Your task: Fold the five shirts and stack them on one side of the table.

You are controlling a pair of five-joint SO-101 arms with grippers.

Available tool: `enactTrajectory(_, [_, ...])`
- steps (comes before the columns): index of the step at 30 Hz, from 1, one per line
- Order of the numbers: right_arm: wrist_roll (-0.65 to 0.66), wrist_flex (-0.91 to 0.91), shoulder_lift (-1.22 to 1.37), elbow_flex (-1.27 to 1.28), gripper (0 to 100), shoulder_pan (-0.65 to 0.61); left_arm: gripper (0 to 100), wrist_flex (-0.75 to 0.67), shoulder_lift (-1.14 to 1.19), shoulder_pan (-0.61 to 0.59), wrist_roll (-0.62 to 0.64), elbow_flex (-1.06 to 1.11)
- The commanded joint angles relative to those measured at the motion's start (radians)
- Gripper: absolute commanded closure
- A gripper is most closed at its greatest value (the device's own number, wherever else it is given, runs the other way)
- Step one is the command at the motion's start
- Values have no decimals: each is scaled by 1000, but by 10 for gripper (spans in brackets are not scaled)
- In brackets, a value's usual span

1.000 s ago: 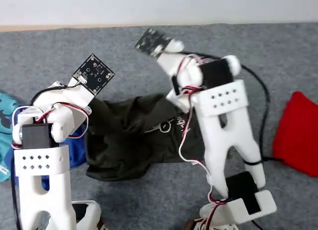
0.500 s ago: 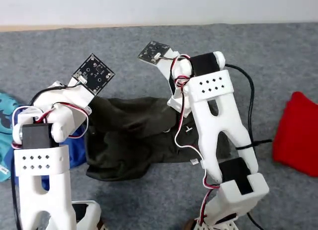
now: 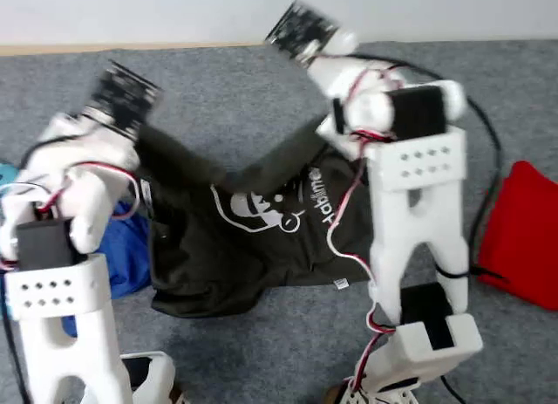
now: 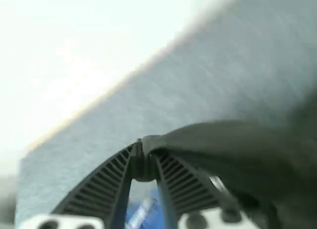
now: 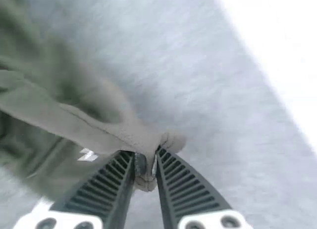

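A dark olive shirt [image 3: 253,238] with a white print hangs stretched between my two arms over the grey table [image 3: 218,90]. My left gripper [image 4: 144,164] is shut on one upper corner of the olive shirt [image 4: 237,150], lifted off the table. My right gripper [image 5: 146,172] is shut on the other corner of the olive shirt [image 5: 74,115], also raised. The shirt's lower part still lies on the table. A blue shirt [image 3: 122,256] lies beside the left arm, and a red shirt [image 3: 523,238] sits at the right edge.
A teal patterned shirt [image 3: 7,173] peeks out at the far left edge. Both white arm bases [image 3: 418,334] stand at the near side of the table. Open grey table stretches behind the arms to the pale wall.
Both grippers have risen and moved toward the far side, pulling the olive shirt's top edge up and spreading it so the white print now shows.
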Motion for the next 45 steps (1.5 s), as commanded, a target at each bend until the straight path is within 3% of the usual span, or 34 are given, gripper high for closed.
enactTrajectory(1, [32,-58,-59,-141,987,81,994,-132,-15,-17,89,-110])
enactTrajectory(10, [40,-99,-93,-394,988,216,994,-338,-8,98,100,-381])
enactTrajectory(13, [86,-97,-116,-483,988,251,994,-381,-6,138,43,-472])
enactTrajectory(18, [137,-88,-170,-560,988,348,994,-397,-8,163,-104,-550])
enactTrajectory(25, [239,-15,-320,-560,988,404,994,-387,-15,157,-112,-677])
enactTrajectory(29, [262,79,-407,-557,988,409,994,-269,-15,157,-112,-774])
enactTrajectory(38, [265,79,-656,-361,987,453,994,12,-15,157,-112,-1018])
enactTrajectory(45, [336,77,-757,-212,987,455,994,167,-12,155,-112,-1061])
